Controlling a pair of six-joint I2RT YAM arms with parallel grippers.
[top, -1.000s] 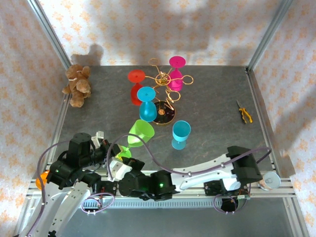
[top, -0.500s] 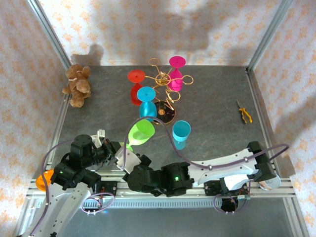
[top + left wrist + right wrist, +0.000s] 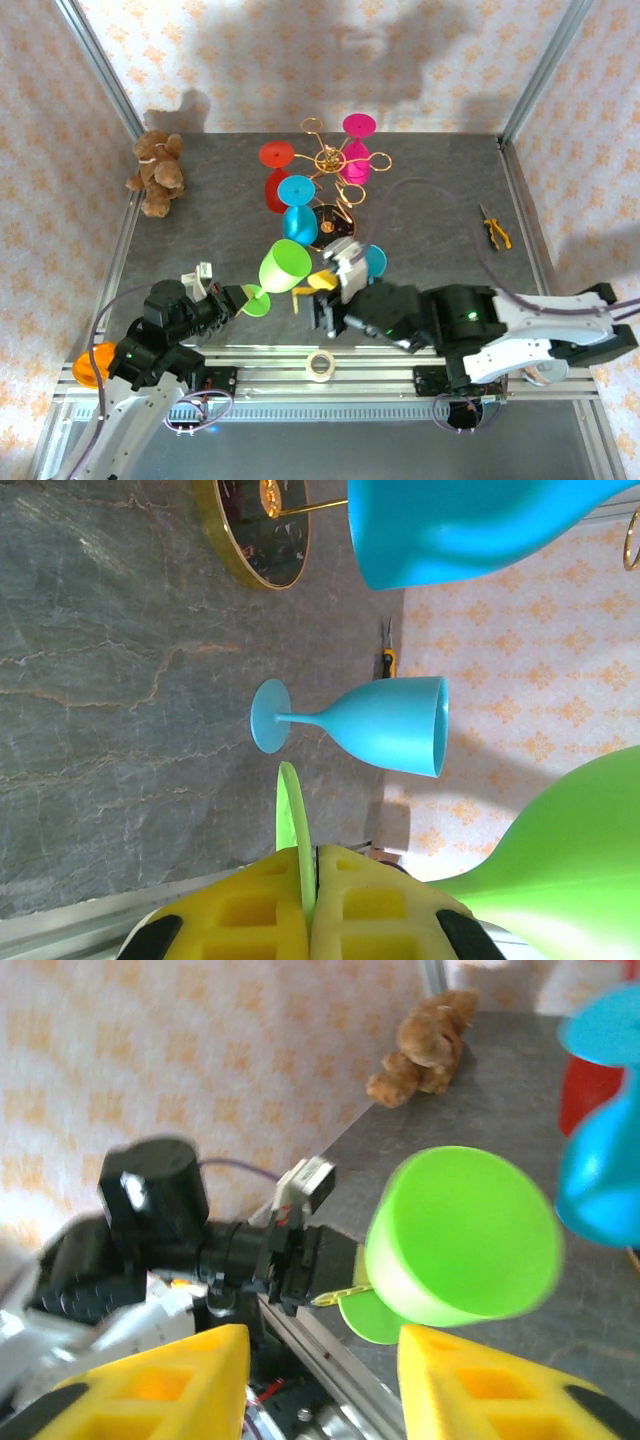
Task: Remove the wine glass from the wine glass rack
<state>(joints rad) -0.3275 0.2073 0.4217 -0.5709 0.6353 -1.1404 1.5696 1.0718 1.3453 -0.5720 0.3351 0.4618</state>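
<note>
The gold wine glass rack (image 3: 335,160) stands on its round black base (image 3: 330,228) at mid-table, with red (image 3: 275,180), blue (image 3: 297,212) and magenta (image 3: 355,145) glasses hanging from it. A green wine glass (image 3: 285,265) is off the rack, tilted in the air near the front. My left gripper (image 3: 240,298) is shut on its foot disc (image 3: 290,805), pinched between the yellow pads. My right gripper (image 3: 308,290) is just right of the green bowl (image 3: 460,1235), open, with nothing between its fingers (image 3: 170,1380).
A light-blue glass (image 3: 370,725) stands on the table right of the green one, partly behind my right arm. A teddy bear (image 3: 155,172) lies at the back left and pliers (image 3: 494,228) at the right. A tape roll (image 3: 320,365) sits on the front rail.
My right gripper has opened and swung from under the green glass's foot to the right of its bowl. The left gripper keeps the foot, and the glass has hardly moved.
</note>
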